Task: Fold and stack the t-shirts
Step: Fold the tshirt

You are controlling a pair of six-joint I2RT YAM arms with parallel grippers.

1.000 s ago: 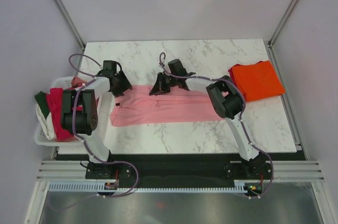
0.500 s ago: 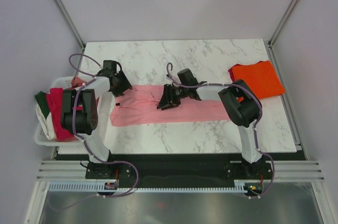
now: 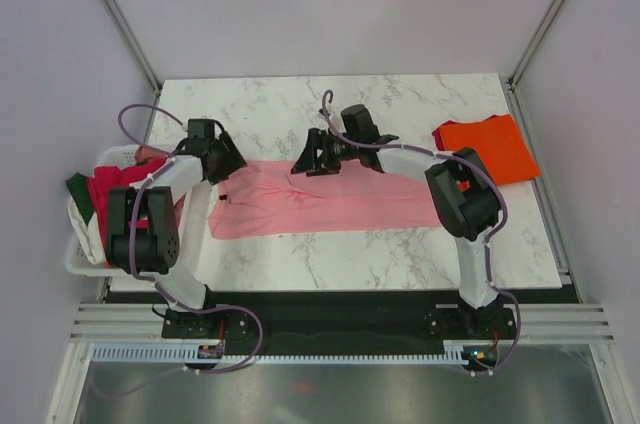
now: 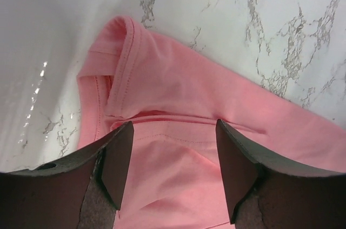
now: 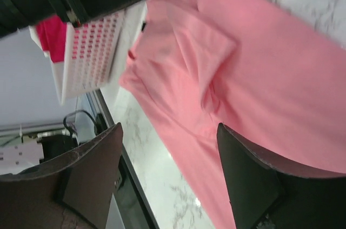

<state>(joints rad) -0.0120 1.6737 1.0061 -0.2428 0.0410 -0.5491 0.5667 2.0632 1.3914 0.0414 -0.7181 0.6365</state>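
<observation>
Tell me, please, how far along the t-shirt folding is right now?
Done: the orange t-shirt lies folded at far right. In hand: the pink t-shirt is a long strip, left pincer and right pincer open over it. Left: the red t-shirt and others wait in the basket.

White marble table (image 3: 400, 104): pink shirt (image 3: 340, 206) spread lengthwise across the middle; folded orange shirt (image 3: 490, 149) near the right edge, apart from it; basket (image 3: 78, 254) at the left edge.
</observation>
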